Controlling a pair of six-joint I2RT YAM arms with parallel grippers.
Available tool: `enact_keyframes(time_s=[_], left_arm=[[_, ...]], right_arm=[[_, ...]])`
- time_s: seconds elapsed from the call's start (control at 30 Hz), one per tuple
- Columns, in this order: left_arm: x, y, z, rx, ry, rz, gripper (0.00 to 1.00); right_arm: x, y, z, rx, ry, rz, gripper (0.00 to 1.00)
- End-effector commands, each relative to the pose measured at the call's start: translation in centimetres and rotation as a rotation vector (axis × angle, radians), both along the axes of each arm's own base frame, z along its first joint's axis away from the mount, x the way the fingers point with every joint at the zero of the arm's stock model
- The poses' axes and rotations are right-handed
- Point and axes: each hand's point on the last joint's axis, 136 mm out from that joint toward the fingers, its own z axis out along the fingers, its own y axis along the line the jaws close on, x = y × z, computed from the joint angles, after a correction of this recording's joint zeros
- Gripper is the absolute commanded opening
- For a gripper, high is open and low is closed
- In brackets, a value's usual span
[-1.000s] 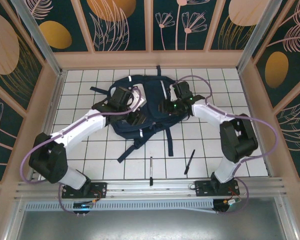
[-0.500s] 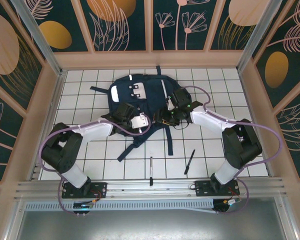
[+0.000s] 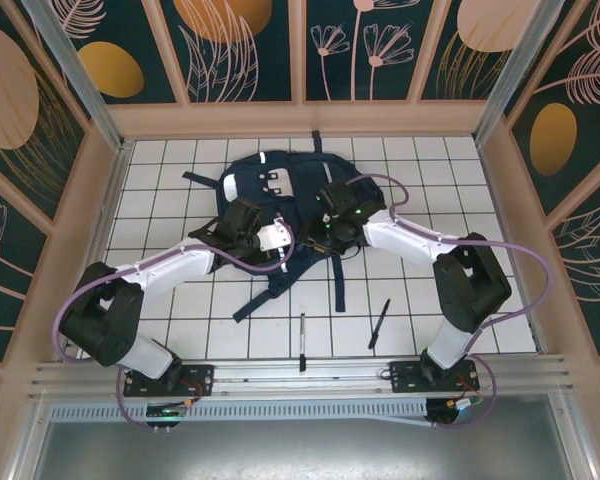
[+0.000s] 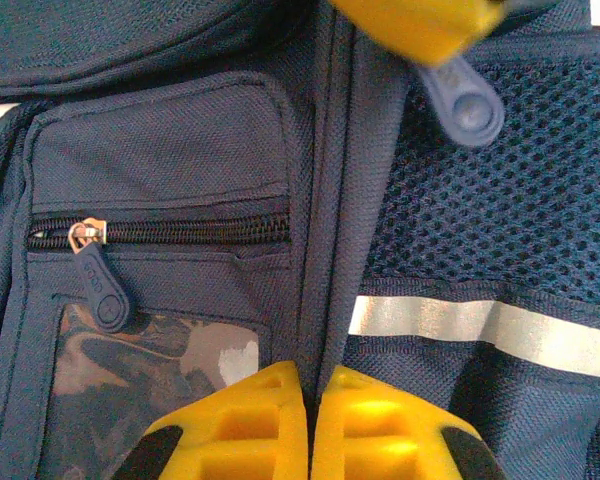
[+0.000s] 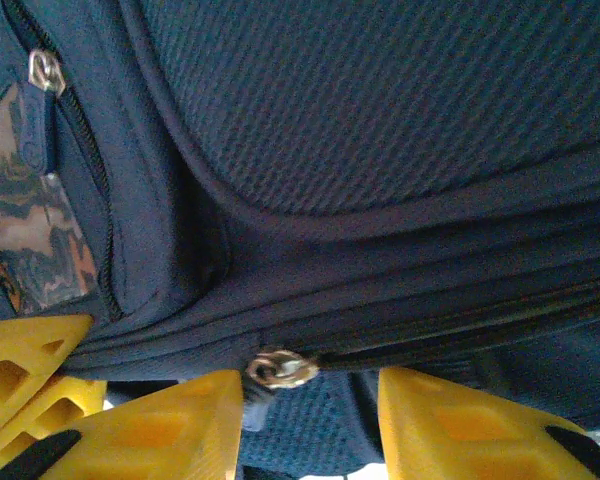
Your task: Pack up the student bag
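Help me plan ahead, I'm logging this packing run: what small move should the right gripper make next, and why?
Probably close the right gripper on the metal zipper slider. It sits between the open fingers, on a seam of the student bag that looks zipped. The left gripper is shut on a fold of the bag, seemingly bracing it.

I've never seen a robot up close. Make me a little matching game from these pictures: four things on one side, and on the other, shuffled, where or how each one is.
Things:
1. student bag
2. left gripper
3. right gripper
4. tilted pen

Descriptions:
A. jaws apart, either side of a metal zipper slider
B. lying on the white tiled table, apart from the bag
C. navy blue, with both grippers on it
D. yellow fingers pressed together

Pairs: 1-C, 2-D, 3-A, 4-B
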Motion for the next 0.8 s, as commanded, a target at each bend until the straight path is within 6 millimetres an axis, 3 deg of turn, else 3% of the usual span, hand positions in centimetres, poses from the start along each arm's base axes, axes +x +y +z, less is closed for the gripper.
enact_keyframes(time_s=[0.0,0.2,0.47,0.53,0.67,0.77], left_arm=[[-0.2,-2.0,2.6,-0.119,-0.015,-0.052,0.00],[-0.2,-2.6,3.0,-0.153,-0.005,-0.061,0.00],[0.2,-1.9,3.7,-0.190,-0.006,-0.041,0.00],[0.2,-1.9,4.0,-0.206,-0.012,-0.041,0.00],[0.1,-1.5,3.9,-0.221,-0.011,-0.036,0.00],[0.2,-0.9,3.4,-0.201,-0.019,-0.032,0.00]], right_arm=[[0.0,1.7,-0.5,0.048,0.032,-0.104,0.39],[0.7,2.4,-0.6,0.060,-0.001,-0.188,0.33],[1.6,-2.8,-2.0,-0.202,-0.136,-0.266,0.35],[1.6,-2.7,-2.1,-0.169,-0.136,-0.258,0.29],[2.1,-1.0,-0.5,-0.066,-0.163,-0.200,0.08],[2.6,-0.5,1.0,-0.040,-0.201,-0.156,0.03]])
